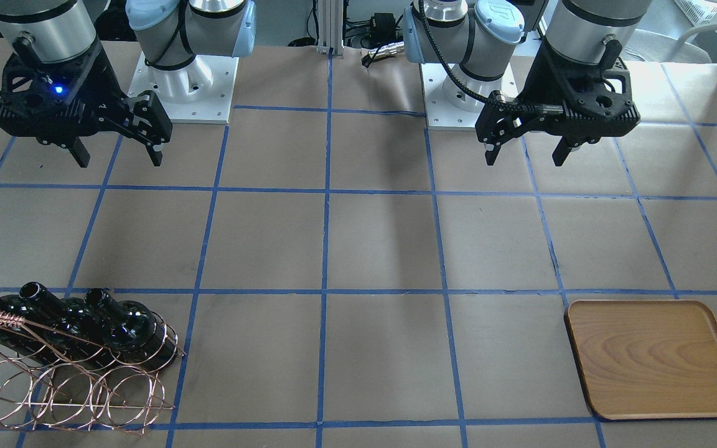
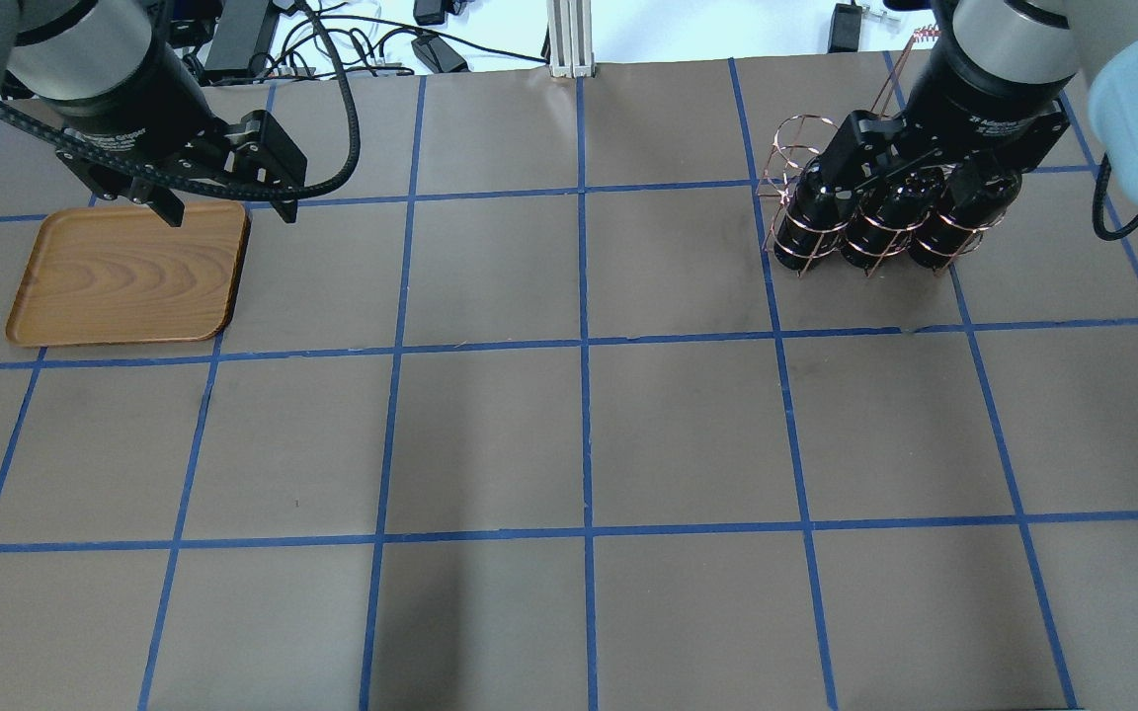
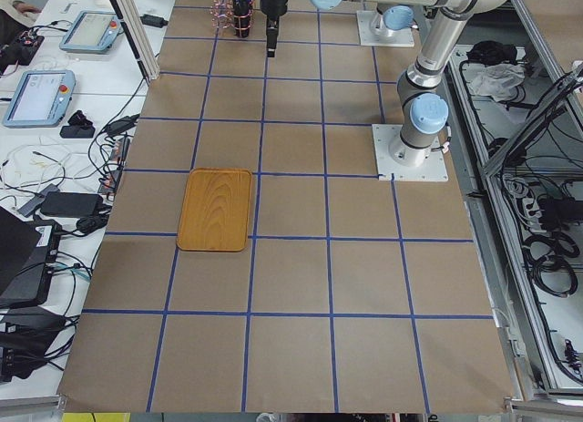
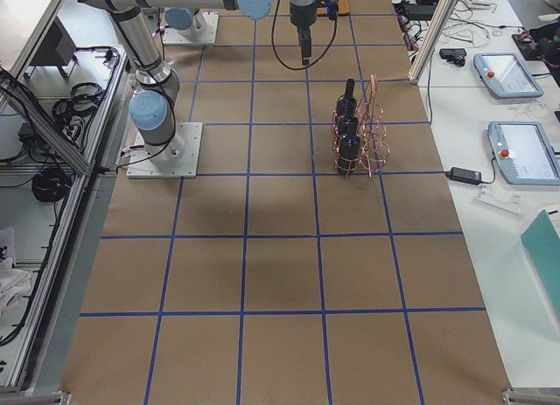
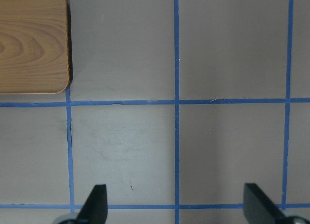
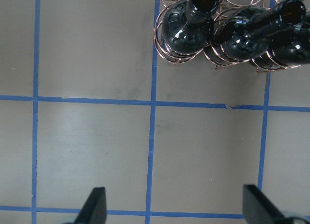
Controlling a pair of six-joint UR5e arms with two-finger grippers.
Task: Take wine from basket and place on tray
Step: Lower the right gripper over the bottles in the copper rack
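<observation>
I read left two-finger gripper (image 1: 525, 155) fingers spread, empty, above the table near light-brown rectangular wooden tray (image 1: 657, 361) | right gripper (image 1: 119, 158) likewise spread, empty | three glossy near-black glass wine bottles (image 1: 69, 318) upright in rose-gold wire basket (image 1: 78, 398), well apart from tray

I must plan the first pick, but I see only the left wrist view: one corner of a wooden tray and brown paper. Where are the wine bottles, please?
Observer: Three near-black wine bottles stand upright in a copper wire rack, far across the table on the robot's right side.
Operator: Does the right tool hold one already?
Observer: No. The right tool is open and hangs above bare paper, apart from the bottles.
Operator: Is something on the tray?
Observer: No, the wooden tray carries nothing.
</observation>
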